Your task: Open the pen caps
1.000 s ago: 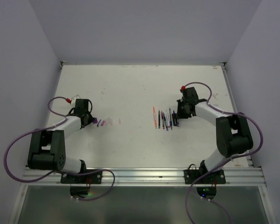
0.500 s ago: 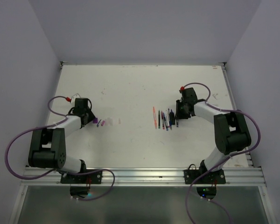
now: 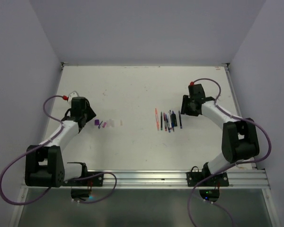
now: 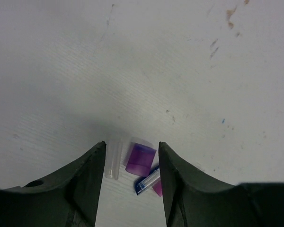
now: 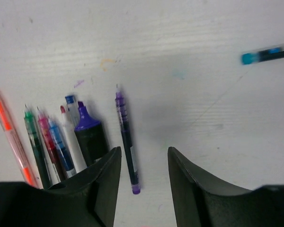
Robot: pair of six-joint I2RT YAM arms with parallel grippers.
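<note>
1. Just ahead of the left gripper (image 4: 131,145), the pen caps (image 3: 104,124) lie loose on the left half of the table (image 3: 132,90), well apart from the pens.
2. Up close there is a stubby purple cap (image 4: 141,160), squarish and slightly see-through. A slim clear cap (image 4: 114,161) lies just beside it on its left. A blue-ended cap (image 4: 147,181) sits tilted beside a pinkish piece that is partly hidden.
3. The left gripper's fingers (image 4: 92,175) are dark, matte wedges spread wide apart with nothing held. The caps rest on the table in the gap between them.
4. The left arm reaches forward from its base, its gripper pointing right towards the caps.
5. The right gripper (image 5: 143,153) is likewise spread wide and empty. A thin purple pen (image 5: 126,137) lies on the table between its fingers.
6. Left of that pen is a fat marker (image 5: 90,135) with a black body and a purple tip. Beyond it lie slim white, blue, red and green pens, then an orange pen (image 5: 7,127), all side by side with bare tips.
7. A teal-ended pen (image 5: 267,54) lies alone, far off to the right.
8. The right arm bends up from its base, its gripper facing left over the row of pens.
9. The table is white and matte, faintly ribbed, with small ink marks and brownish stains.
</note>
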